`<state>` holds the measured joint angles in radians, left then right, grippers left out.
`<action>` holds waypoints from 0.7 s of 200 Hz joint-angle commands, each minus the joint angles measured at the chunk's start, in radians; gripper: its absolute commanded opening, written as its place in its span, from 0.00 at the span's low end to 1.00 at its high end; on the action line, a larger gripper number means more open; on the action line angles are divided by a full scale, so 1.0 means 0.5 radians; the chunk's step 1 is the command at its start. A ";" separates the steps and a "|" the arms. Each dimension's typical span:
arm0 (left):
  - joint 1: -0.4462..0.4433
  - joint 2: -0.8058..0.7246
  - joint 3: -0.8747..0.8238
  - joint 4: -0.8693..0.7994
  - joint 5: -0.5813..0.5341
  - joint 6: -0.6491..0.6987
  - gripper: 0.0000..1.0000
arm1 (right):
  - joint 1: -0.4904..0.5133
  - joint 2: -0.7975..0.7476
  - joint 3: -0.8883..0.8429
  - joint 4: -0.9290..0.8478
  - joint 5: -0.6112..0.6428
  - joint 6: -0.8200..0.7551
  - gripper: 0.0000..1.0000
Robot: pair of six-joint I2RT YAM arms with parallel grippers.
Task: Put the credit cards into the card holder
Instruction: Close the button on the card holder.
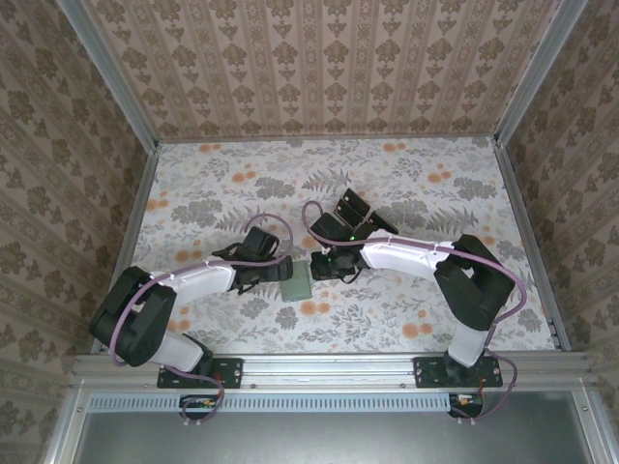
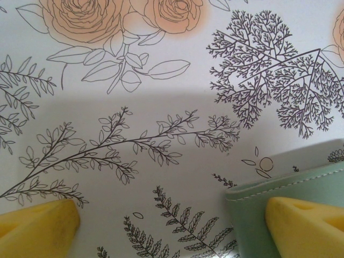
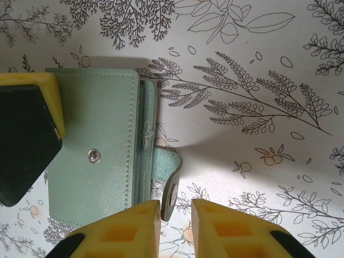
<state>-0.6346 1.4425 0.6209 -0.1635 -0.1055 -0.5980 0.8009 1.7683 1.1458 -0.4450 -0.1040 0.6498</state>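
Observation:
The card holder (image 1: 296,281) is a sage-green wallet lying folded shut on the flowered table between my two grippers. Its snap strap (image 3: 169,177) curls up off the right edge. My right gripper (image 3: 176,212) has its jaws close together on either side of that strap. The strap touches the left finger, and a thin gap shows on the other side. My left gripper (image 2: 169,220) is wide open. Its right finger (image 2: 301,226) rests over the card holder (image 2: 252,215), and one finger (image 3: 32,86) shows at the wallet's left edge. The credit cards are just behind my right arm.
Black credit cards sit just behind my right arm (image 1: 406,256). Patterned walls close the table on three sides, and the metal rail (image 1: 319,367) holding the arm bases runs along the near edge. Bare tablecloth lies to the wallet's right (image 3: 258,161).

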 commanded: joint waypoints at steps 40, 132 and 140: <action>-0.004 0.084 -0.073 -0.039 0.035 -0.027 1.00 | -0.025 0.002 0.063 0.030 -0.013 -0.012 0.22; -0.004 0.093 -0.074 -0.035 0.037 -0.025 1.00 | -0.035 -0.012 0.022 0.068 -0.044 -0.001 0.07; -0.004 0.089 -0.076 -0.036 0.038 -0.025 1.00 | -0.035 -0.014 0.019 0.072 -0.050 0.001 0.05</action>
<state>-0.6346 1.4445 0.6209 -0.1627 -0.1059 -0.5980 0.7895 1.7683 1.1515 -0.4175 -0.1123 0.6510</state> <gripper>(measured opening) 0.997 0.076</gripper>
